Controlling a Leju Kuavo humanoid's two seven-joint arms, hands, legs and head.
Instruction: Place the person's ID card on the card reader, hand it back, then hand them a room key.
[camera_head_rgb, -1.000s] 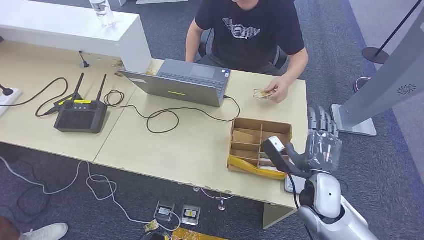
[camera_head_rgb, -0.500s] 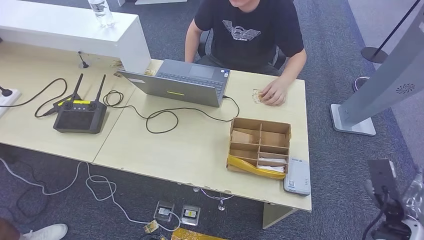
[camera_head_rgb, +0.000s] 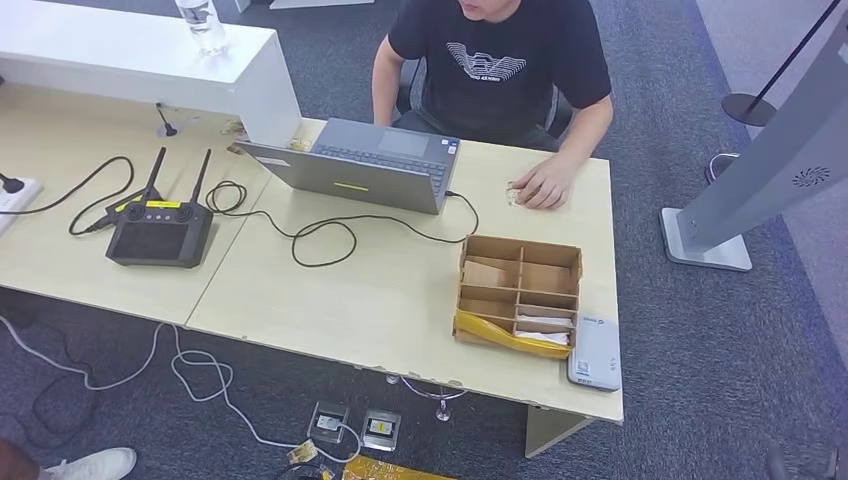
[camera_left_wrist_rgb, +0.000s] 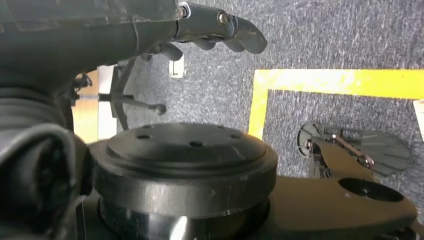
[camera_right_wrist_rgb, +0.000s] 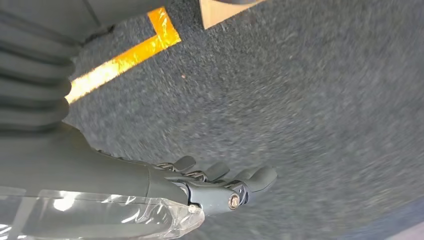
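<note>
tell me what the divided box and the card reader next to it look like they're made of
The divided box looks like plain brown corrugated cardboard, matte, with thin slotted dividers and a yellow strip along its near edge. The card reader looks like moulded plastic, light grey with rounded corners and a smooth, slightly satin face; its material can't be confirmed beyond that.

The person's hand (camera_head_rgb: 541, 187) covers most of the card (camera_head_rgb: 513, 193) right of the laptop; its face cannot be read. The person's head is cut by the top edge. The reader (camera_head_rgb: 594, 353) lettering is too small.
</note>
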